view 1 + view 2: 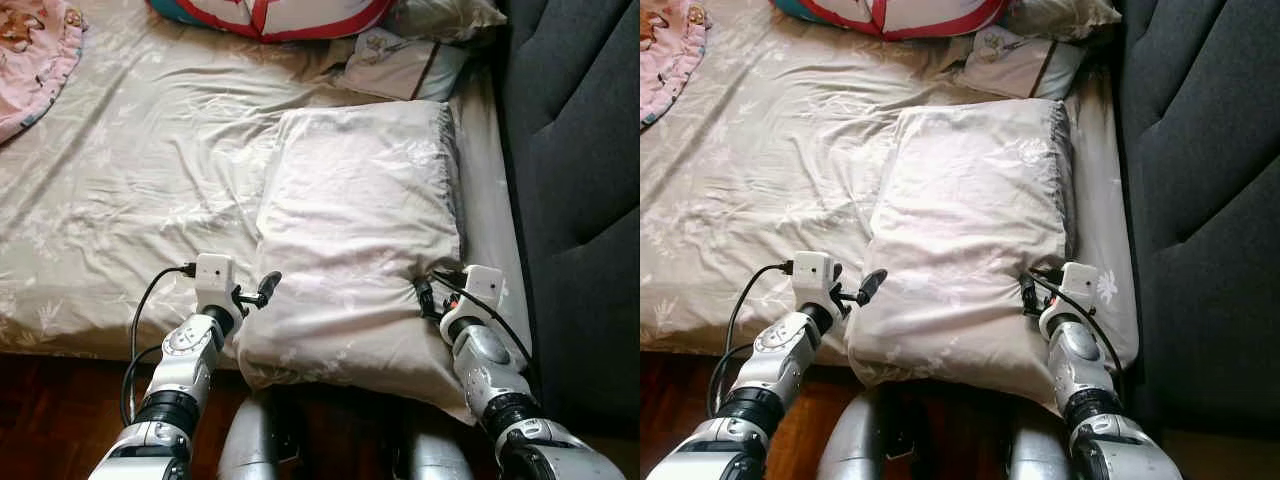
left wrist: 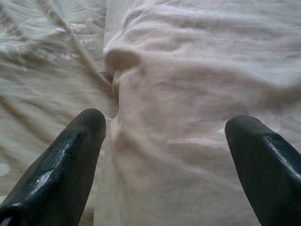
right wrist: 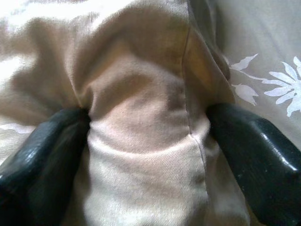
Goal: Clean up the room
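A large pale pink pillow (image 1: 360,220) lies on the right side of the bed, its near end hanging over the bed's front edge. My left gripper (image 1: 257,294) is at the pillow's near left edge, open, and its fingers (image 2: 80,141) straddle the seam without pinching it. On the near right edge, my right gripper (image 1: 425,291) is open around a bunched fold of the pillow (image 3: 146,122), with both fingers (image 3: 51,141) pressing into the cloth.
The beige floral sheet (image 1: 130,180) is wrinkled. A dark grey padded headboard (image 1: 580,200) runs close along the right. At the far end lie a small pillow (image 1: 400,65), a red, white and blue cushion (image 1: 270,15) and a pink blanket (image 1: 35,50). Dark wooden floor (image 1: 60,410) lies below.
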You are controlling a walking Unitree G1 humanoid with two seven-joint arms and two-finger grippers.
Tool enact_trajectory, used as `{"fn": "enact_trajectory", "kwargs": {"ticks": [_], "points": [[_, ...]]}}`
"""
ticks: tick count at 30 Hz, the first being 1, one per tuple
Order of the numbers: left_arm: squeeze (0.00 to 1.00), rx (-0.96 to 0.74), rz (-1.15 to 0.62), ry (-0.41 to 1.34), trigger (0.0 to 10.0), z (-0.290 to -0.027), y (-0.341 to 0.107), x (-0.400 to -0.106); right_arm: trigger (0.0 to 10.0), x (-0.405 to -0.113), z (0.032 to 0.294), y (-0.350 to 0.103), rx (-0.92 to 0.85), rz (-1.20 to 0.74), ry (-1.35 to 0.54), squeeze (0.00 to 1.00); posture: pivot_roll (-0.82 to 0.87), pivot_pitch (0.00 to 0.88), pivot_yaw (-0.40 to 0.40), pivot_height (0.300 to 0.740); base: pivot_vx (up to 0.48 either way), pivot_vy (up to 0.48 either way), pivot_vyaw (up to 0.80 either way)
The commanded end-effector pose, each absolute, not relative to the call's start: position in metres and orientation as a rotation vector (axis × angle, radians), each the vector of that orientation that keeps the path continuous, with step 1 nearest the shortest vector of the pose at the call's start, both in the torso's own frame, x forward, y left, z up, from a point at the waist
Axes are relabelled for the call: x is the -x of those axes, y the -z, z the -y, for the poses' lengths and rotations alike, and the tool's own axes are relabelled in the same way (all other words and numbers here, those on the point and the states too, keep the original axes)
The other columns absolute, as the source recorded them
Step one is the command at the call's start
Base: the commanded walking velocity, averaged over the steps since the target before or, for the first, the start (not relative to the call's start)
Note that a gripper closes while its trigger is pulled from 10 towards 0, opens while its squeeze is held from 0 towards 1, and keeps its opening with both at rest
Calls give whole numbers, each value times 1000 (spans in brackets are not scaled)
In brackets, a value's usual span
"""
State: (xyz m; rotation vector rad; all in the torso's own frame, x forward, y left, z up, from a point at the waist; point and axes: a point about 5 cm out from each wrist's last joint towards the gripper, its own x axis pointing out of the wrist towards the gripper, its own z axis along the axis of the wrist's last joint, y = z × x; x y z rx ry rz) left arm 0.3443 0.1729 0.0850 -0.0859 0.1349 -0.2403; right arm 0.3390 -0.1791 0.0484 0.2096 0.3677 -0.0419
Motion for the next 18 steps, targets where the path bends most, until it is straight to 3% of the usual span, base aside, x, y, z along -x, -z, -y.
{"fn": "enact_trajectory", "kwargs": {"ticks": [1, 18], "points": [[0, 85, -173, 216, 10000, -181, -76, -339, 10000, -323, 172, -24, -202, -507, 14, 0, -103, 310, 86, 651, 0, 0, 0], [0, 86, -175, 233, 10000, -176, -74, -338, 10000, -306, 173, -3, -161, -716, -91, 0, -122, 291, 90, 651, 0, 0, 0]]}}
